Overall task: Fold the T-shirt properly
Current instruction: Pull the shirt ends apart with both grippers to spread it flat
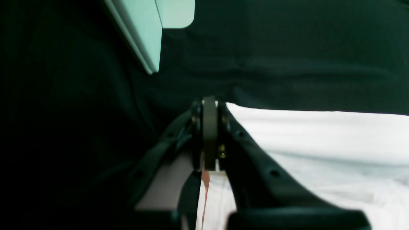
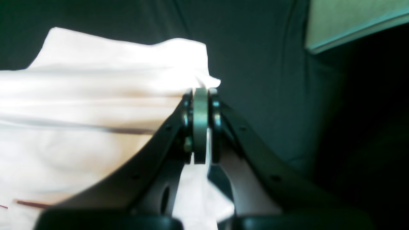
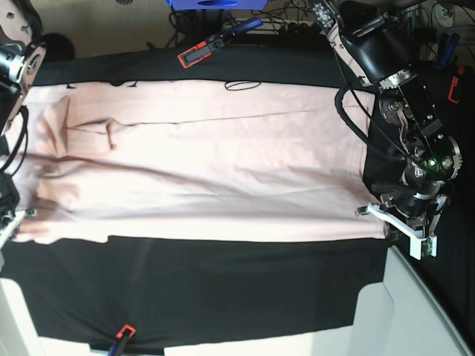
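The pale pink T-shirt (image 3: 208, 170) lies stretched sideways across the black tablecloth (image 3: 223, 285), folded into a long band. My left gripper (image 1: 209, 107) is shut on the shirt's edge, and white cloth (image 1: 319, 143) spreads to its right. In the base view this gripper (image 3: 375, 216) sits at the shirt's lower right corner. My right gripper (image 2: 201, 94) is shut on a bunched corner of the T-shirt (image 2: 96, 95), and fabric shows between its fingers. In the base view it (image 3: 16, 221) is at the shirt's lower left corner, partly cut off by the frame edge.
A red and black clamp (image 3: 194, 53) grips the tablecloth at the far edge, and an orange one (image 3: 122, 331) at the near edge. A pale panel (image 3: 415, 311) sits at the near right corner, also visible as a panel (image 1: 143, 28) and a panel (image 2: 351, 22) in the wrist views.
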